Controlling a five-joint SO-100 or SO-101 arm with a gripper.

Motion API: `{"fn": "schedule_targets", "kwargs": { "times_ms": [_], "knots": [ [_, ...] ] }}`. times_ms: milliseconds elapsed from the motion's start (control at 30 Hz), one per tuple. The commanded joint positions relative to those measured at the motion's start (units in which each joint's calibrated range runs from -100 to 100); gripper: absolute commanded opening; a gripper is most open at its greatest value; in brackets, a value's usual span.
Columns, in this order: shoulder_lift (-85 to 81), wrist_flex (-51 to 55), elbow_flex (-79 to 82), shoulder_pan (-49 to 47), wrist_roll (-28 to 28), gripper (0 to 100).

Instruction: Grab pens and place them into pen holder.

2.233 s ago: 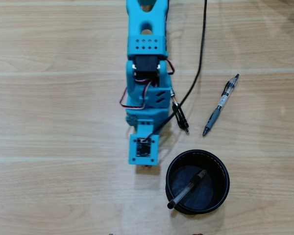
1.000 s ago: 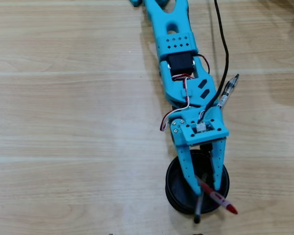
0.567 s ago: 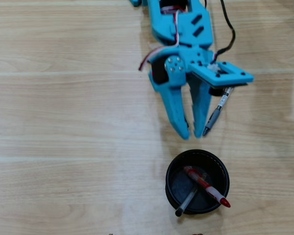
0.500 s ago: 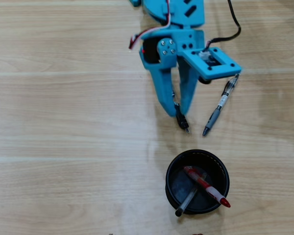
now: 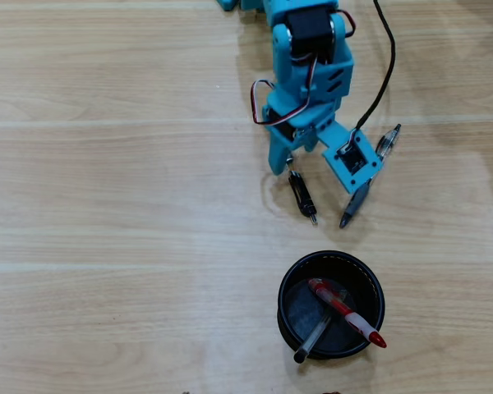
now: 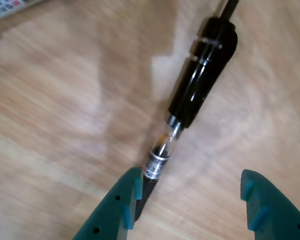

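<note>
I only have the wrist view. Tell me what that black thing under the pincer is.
Observer: It looks like a black pen, not a cable plug.
Operator: Give me the other loose pen.
Observer: The grey-sleeved pen lies on the table just right of the black pen in the overhead view.
Operator: Report the pen holder.
Observer: Overhead, the pen holder sits below both, holding the red and white pen and a clear pen.

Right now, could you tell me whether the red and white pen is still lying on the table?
No, the red and white pen is leaning inside the pen holder, its red tip poking over the rim.
</note>
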Motion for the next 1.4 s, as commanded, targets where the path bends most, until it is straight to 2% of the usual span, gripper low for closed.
{"fn": "schedule_targets", "kwargs": {
  "times_ms": [0,267,367,467,567,800,867,933,1133,1200,1267,1367],
  "knots": [
    [3.06,-1.31,-0.22,2.27,0.24,22],
    [10.17,-1.05,-2.67,3.80,0.24,22],
    [11.35,-1.13,-3.21,4.04,0.24,16],
    [11.18,-1.13,-3.21,5.33,0.18,1],
    [9.83,-0.45,-5.20,6.54,0.08,2],
    [-2.35,2.22,-8.01,6.94,-7.97,2],
    [-5.90,-3.37,-10.00,6.30,-9.49,2],
    [-8.43,-14.28,-12.36,4.60,-10.06,2],
    [-4.71,-58.89,-14.71,2.91,-11.16,2],
    [0.11,-71.01,-16.25,3.07,-15.55,2],
    [5.77,-75.91,-18.69,3.07,-19.31,2],
    [12.95,-75.99,-24.13,3.31,-19.73,2]
  ]
}}
